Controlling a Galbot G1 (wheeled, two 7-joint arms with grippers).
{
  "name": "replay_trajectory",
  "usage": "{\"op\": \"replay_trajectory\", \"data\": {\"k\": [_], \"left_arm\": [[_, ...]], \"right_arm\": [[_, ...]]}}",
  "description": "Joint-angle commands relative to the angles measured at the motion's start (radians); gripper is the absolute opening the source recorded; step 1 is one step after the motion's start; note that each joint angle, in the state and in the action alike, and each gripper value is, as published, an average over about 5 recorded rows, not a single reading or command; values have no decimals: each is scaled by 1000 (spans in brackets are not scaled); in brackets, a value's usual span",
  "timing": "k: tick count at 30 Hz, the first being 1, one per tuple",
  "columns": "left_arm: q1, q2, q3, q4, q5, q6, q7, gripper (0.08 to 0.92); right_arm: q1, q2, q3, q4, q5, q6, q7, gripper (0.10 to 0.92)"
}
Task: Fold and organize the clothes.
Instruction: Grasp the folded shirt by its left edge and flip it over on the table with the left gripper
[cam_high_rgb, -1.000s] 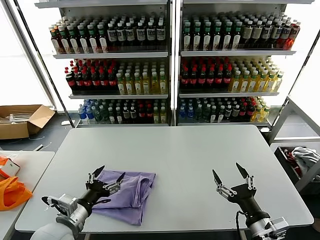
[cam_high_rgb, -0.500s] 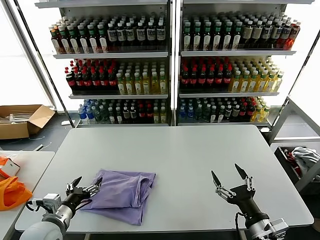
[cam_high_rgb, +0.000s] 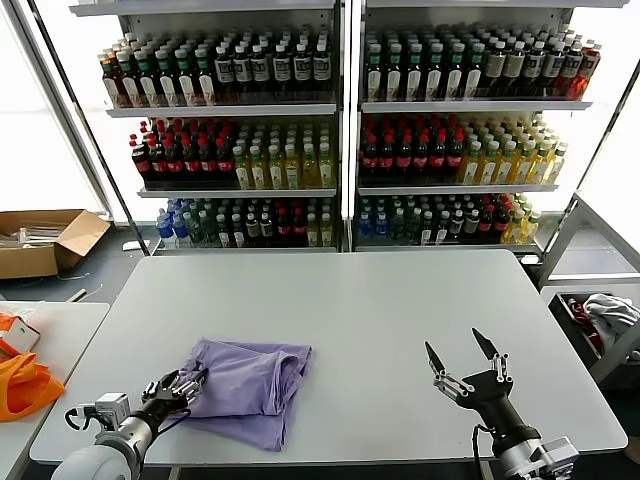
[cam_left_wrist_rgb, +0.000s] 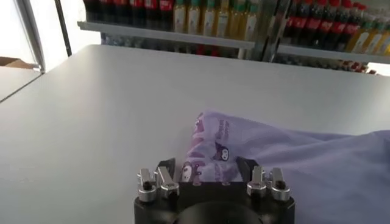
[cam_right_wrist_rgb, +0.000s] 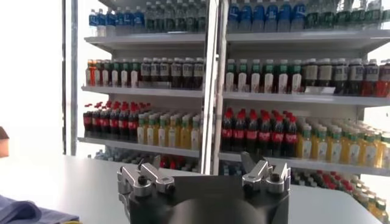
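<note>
The thin lavender T-shirt (cam_high_rgb: 250, 390) lies crumpled at the lower left of the grey table (cam_high_rgb: 380, 310), a dark purple print showing at its edge. The left gripper (cam_high_rgb: 178, 388) is closing its jaws on the shirt's left edge. The right gripper (cam_high_rgb: 462, 353) hovers at the lower right, jaws apart.

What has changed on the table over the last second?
The left end effector drew back off the T-shirt toward the table's near left edge and is now closing on the shirt's left edge. The shirt barely shifted. The right end effector stayed open, hovering.
</note>
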Motion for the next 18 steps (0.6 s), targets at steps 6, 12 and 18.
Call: {"op": "replay_trajectory", "data": {"k": [6, 12, 18], "left_arm": [[-17, 1, 8, 38, -62, 18, 46, 446], [-10, -20, -13, 27, -95, 8, 41, 273], [8, -19, -164, -2, -115, -5, 37, 129]], "right_arm": [[2, 0, 1, -7, 2, 1, 0, 823], [2, 0, -1, -3, 2, 2, -2, 823], [10, -7, -2, 1, 5, 0, -2, 823]]}}
